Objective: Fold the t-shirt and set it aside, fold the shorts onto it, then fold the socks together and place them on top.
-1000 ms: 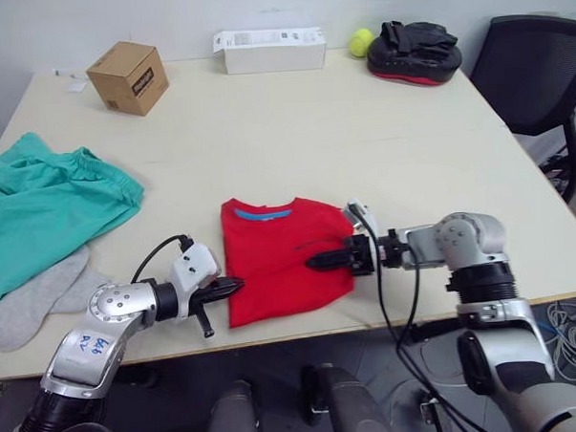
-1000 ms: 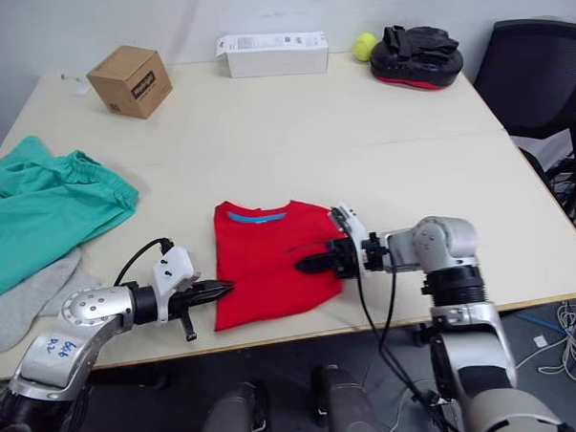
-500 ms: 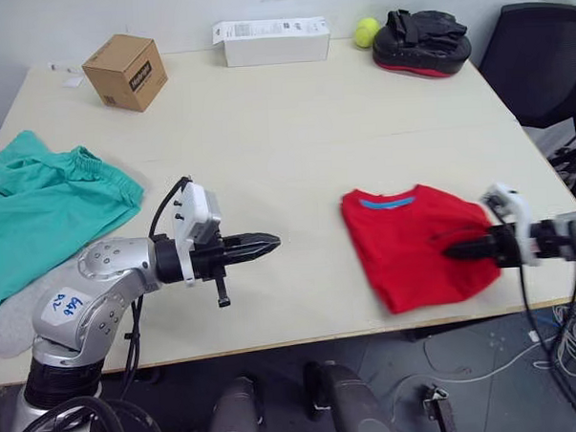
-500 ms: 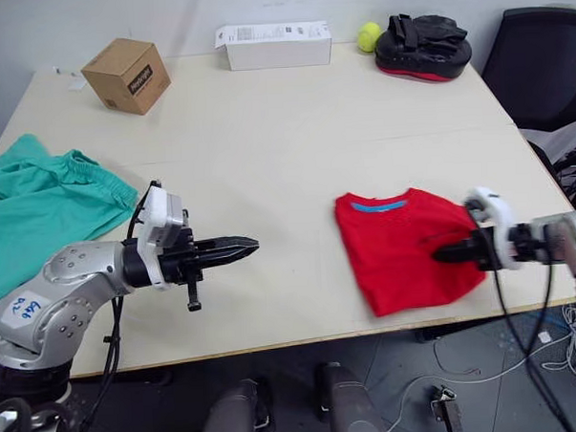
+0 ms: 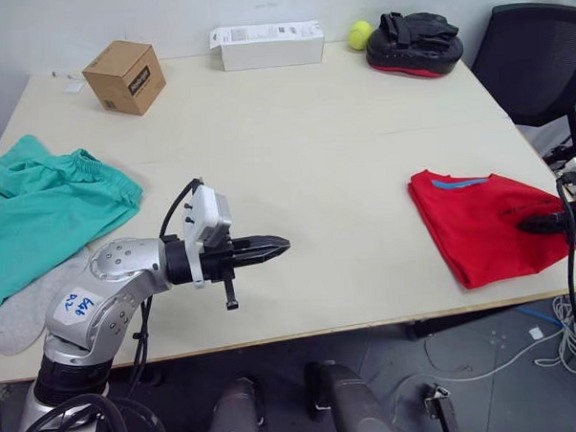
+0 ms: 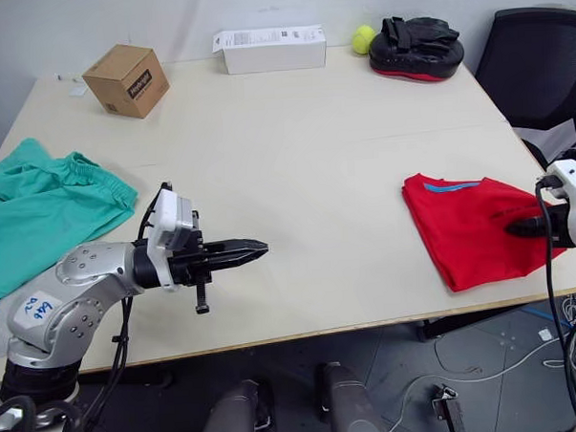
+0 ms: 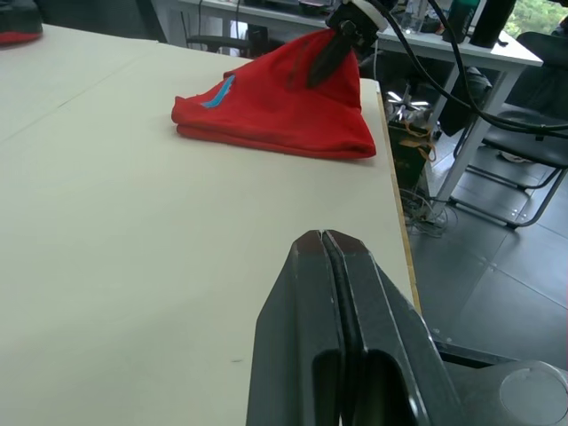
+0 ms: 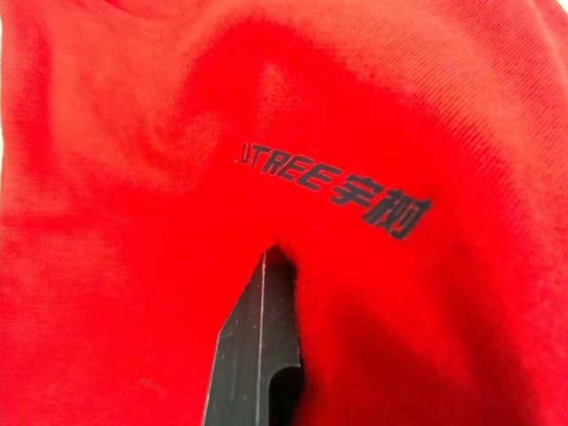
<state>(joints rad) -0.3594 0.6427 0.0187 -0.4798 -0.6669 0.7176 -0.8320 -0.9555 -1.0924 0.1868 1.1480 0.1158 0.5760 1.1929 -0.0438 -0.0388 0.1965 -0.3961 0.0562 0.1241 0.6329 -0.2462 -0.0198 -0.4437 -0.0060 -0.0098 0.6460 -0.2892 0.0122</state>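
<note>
The folded red t-shirt (image 5: 479, 222) lies near the table's right front corner, blue neck band facing the far side. My right gripper (image 5: 529, 226) is shut on the t-shirt's right part, pinching the cloth beside the dark chest print (image 8: 333, 185). My left gripper (image 5: 282, 244) is shut and holds nothing; it hovers over bare table left of centre and points toward the t-shirt (image 7: 275, 106). The teal shorts (image 5: 39, 203) lie crumpled at the left edge. The grey socks (image 5: 29, 306) lie flat just in front of the shorts.
A cardboard box (image 5: 126, 77), a white box (image 5: 267, 46), a tennis ball (image 5: 360, 33) and a black and red pad (image 5: 414, 45) line the far edge. A black chair (image 5: 539, 61) stands past the right edge. Bare table (image 5: 334, 166) spans the middle.
My right gripper has dragged the t-shirt from the front centre to the table's right side. My left gripper has left the t-shirt and now hovers left of centre.
</note>
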